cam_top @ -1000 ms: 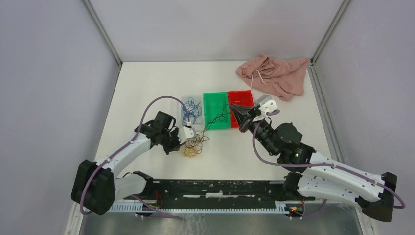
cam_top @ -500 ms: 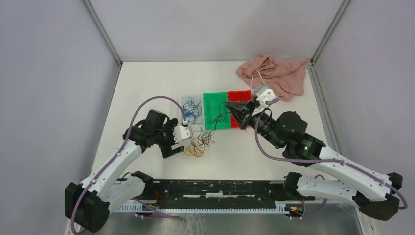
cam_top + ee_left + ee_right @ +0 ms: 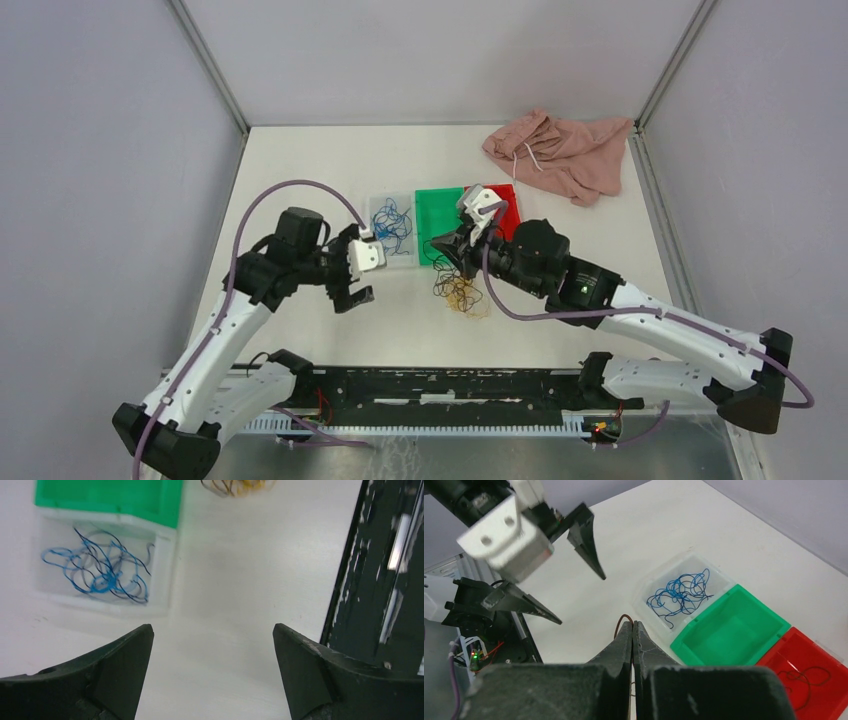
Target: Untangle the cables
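Note:
A loose clump of yellow-orange and dark red cables [image 3: 461, 292] lies on the white table just below my right gripper [image 3: 441, 251]. That gripper is shut on a dark red cable [image 3: 624, 618], whose loop pokes out past the fingertips [image 3: 628, 630]. My left gripper [image 3: 353, 272] hangs open and empty to the left of the clump, its jaws wide apart over bare table [image 3: 212, 635]. Blue cables [image 3: 391, 222] lie in a clear bin [image 3: 162, 560]. From the left wrist view only the clump's edge [image 3: 237, 486] shows at the top.
A green bin [image 3: 437, 215] sits beside the clear one, and a red bin [image 3: 809, 672] with a dark wire in it lies beyond. A pink cloth [image 3: 560, 150] is at the back right. The black base rail [image 3: 450, 385] runs along the near edge.
My left gripper has opened, let go of the clump and risen. The right gripper has moved left, and the clump has shifted right to lie under it.

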